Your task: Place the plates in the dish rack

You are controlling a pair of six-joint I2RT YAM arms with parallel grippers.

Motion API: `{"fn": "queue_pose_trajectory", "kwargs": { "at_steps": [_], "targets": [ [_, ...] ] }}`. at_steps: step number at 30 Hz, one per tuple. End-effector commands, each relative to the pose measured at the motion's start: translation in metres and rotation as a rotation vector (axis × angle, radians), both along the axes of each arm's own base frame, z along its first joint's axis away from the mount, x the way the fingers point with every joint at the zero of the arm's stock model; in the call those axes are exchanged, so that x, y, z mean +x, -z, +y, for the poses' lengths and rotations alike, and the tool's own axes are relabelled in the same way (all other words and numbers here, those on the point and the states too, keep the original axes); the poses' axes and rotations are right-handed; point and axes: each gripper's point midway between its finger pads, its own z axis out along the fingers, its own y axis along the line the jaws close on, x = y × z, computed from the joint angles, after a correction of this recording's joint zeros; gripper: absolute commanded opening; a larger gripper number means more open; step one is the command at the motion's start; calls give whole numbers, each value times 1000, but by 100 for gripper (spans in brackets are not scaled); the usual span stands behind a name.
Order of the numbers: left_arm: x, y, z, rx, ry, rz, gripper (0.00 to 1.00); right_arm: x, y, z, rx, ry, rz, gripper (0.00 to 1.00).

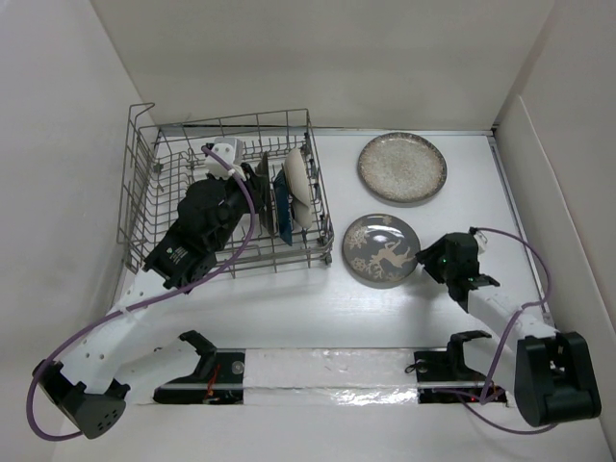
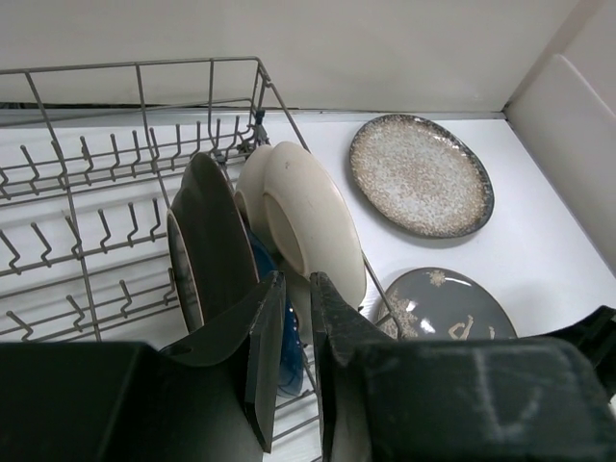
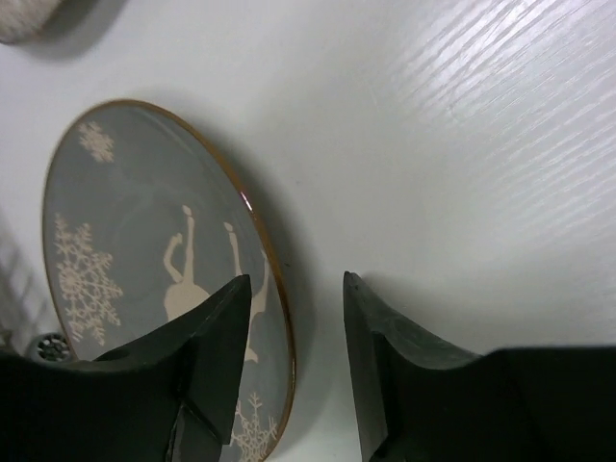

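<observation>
The jaws of the right gripper [image 3: 295, 289] are seen parted to a middle width, with nothing clamped. They hang just over the right rim of the grey deer plate [image 3: 144, 221]. The jaws of the left gripper [image 2: 296, 289] are almost closed. Only a thin slit is left between them, and no plate is seen inside it.

The grey deer plate is laid flat on the table [image 1: 481, 289], face up, just to the right of the dish rack [image 1: 135, 183] and nearest to the arms. Its near part is covered by the right gripper's fingers in the right wrist view, and in the left wrist view it is cut off by the left gripper's body.

Farther back, three or four dishes are stood on edge between the tines at the right end of the dish rack. Their long lines run from near to far and their faces are turned to left and right. A dark-looking plate [image 2: 217, 241] is placed on the left, a blue dish [image 1: 282, 202] in the middle and the cream plates [image 2: 308, 221] on the right. Their lower parts are hidden behind the left gripper's fingers. The middle of the rack is covered by the left arm in the top view. It cannot be told how many cream plates stand there.

Farthest, the speckled plate [image 1: 402, 168] is laid flat, face up, apart from the rack.
</observation>
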Motion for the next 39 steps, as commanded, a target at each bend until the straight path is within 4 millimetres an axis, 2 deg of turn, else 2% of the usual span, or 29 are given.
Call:
{"fn": "queue_pose_trajectory", "kwargs": {
  "at_steps": [1, 6, 7, 9, 12, 14, 17, 18, 21, 22, 24, 27, 28, 31, 32, 33, 34, 36, 37, 38, 39],
  "targets": [
    [-3, -18, -2, -40, 17, -57, 14, 6, -2, 9, 5, -65, 62, 47],
    [-4, -21, 0, -44, 12, -65, 16, 8, 8, 33, 106, -167, 122, 52],
    [-5, -22, 1, -43, 8, -67, 16, 7, 14, 32, 106, -167, 154, 53],
    [-5, -25, 3, -39, 2, -76, 16, 14, 13, 30, 122, -174, 168, 53],
    [-9, -32, 10, -42, -12, -94, 16, 16, 20, 29, 151, -199, 227, 50],
    [-15, -42, 16, -62, -21, -125, 16, 18, 24, 26, 163, -194, 252, 44],
    [-17, -43, 17, -67, -21, -137, 16, 19, 23, 25, 182, -177, 244, 33],
    [-16, -43, 15, -68, -14, -136, 16, 18, 23, 24, 189, -158, 235, 25],
    [-14, -37, 4, -59, 28, -105, 17, 20, 16, 22, 192, -132, 187, 13],
    [-14, -34, 0, -60, 47, -95, 19, 17, 17, 21, 195, -122, 184, 3],
    [-14, -34, -2, -66, 57, -94, 20, 16, 12, 17, 193, -105, 159, 0],
    [-21, -39, -11, -84, 119, -105, 21, 23, -23, 12, 161, -95, 6, 0],
    [-27, -43, -20, -94, 177, -115, 22, 25, -47, 8, 143, -85, -76, 0],
    [-36, -46, -32, -123, 257, -115, 22, 29, -94, 4, 116, -82, -225, 0],
    [-41, -48, -37, -131, 297, -115, 23, 28, -125, 5, 115, -94, -323, 0],
    [-43, -48, -40, -139, 315, -110, 23, 27, -142, 6, 116, -102, -372, 0],
    [-47, -54, -45, -157, 351, -125, 21, 26, -158, 7, 117, -105, -415, 0],
    [-52, -54, -50, -181, 385, -117, 19, 22, -205, 5, 110, -111, -542, 0],
    [-56, -58, -52, -193, 421, -131, 9, 21, -228, 6, 105, -119, -610, 0],
    [-56, -58, -52, -197, 429, -131, 1, 19, -242, 6, 102, -123, -643, 0],
    [-59, -59, -54, -197, 450, -133, 0, 15, -271, 6, 93, -130, -707, 0]
  ]
}}
